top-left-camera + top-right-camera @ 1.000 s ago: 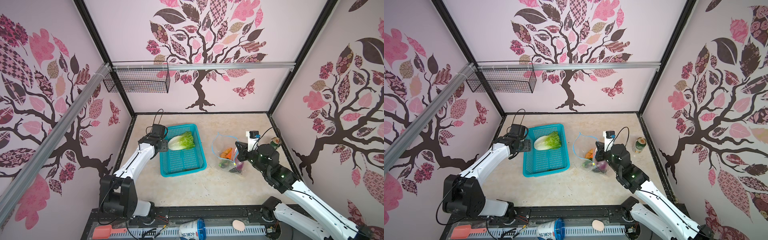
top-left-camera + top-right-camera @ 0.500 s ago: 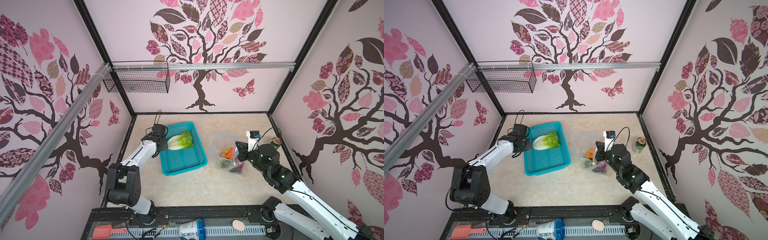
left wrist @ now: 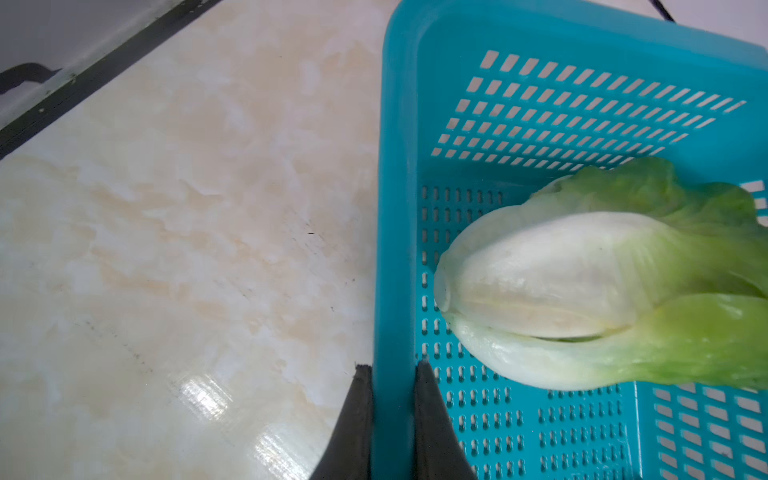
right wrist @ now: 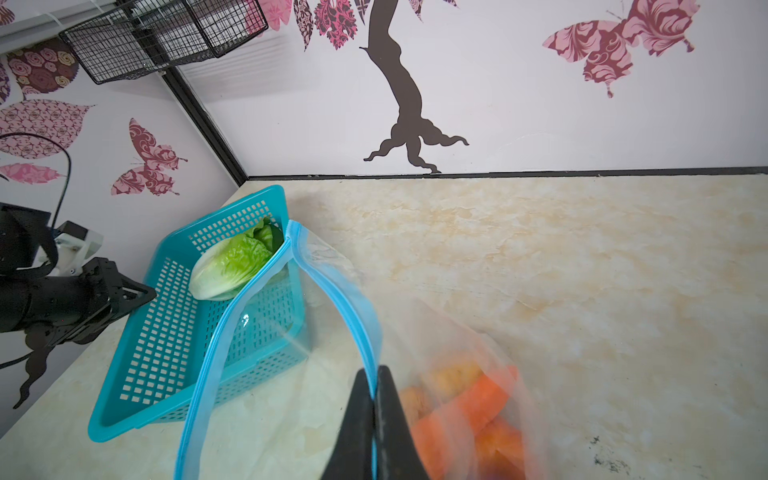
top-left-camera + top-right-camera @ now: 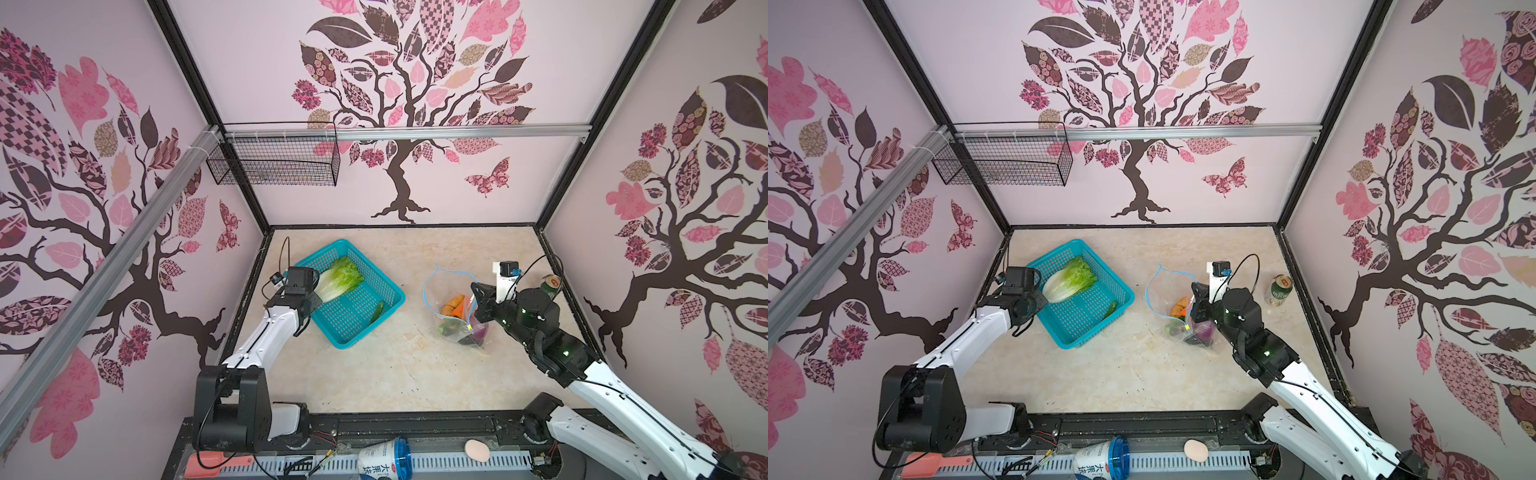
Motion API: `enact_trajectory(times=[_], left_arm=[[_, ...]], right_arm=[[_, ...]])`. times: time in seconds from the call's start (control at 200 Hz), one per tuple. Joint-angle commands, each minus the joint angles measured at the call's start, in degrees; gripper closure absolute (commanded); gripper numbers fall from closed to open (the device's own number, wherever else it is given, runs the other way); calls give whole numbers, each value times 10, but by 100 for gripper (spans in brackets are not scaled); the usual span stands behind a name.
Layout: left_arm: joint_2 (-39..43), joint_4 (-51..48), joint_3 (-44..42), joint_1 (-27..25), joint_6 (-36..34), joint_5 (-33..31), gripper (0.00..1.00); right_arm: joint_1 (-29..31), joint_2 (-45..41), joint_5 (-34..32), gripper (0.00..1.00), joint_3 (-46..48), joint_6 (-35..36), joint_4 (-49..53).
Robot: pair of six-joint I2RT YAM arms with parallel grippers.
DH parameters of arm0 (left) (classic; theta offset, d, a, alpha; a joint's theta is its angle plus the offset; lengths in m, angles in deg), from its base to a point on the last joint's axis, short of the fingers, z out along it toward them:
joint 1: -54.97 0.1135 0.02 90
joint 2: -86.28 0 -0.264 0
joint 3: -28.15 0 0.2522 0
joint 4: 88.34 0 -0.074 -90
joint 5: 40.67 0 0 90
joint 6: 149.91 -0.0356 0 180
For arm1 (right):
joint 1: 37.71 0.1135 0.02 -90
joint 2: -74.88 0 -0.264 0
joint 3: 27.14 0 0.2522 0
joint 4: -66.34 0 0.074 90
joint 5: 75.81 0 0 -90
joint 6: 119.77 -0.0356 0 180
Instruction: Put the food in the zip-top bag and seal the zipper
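Both top views look down over everything; close wrist views share the basket (image 3: 392, 166) and lettuce (image 3: 582, 282).

**A pale pink booth papered with trees**

Three pale pink walls close in the tabletop (image 5: 390, 374), which is cream, marbled and slightly glossy. Each wall carries a dark-trunked tree decal (image 5: 400, 137) with patterned pink, maroon and brown leaves. A butterfly decal (image 5: 489, 178) sits low on the back wall (image 5: 573, 75). Black frame posts (image 5: 183, 62) run up the corners. An aluminium rail (image 5: 457, 132) crosses the back wall and another slants along the left one. A black wire basket (image 5: 274, 166) hangs where they meet. The light is even and soft.
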Motion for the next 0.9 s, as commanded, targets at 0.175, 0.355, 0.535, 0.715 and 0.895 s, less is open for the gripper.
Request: enact_trajectory(times=[0.175,0.355,0.535,0.715,0.895], left_arm=[[75,-23,-32,7,60,9,23],[149,-59,-7,6,-50,12,18],[191,-55,19,-38,-158,78,24],[148,-19,51,-100,-220,188,26],[58,4,86,-111,-262,291,29]], right_arm=[[-3,-6,-3,100,2,3,-6],[-3,-4,-3,100,3,3,-8],[-3,-4,0,100,3,2,-8],[-3,-4,-1,100,5,2,-8],[-3,-5,-1,100,3,4,-2]])
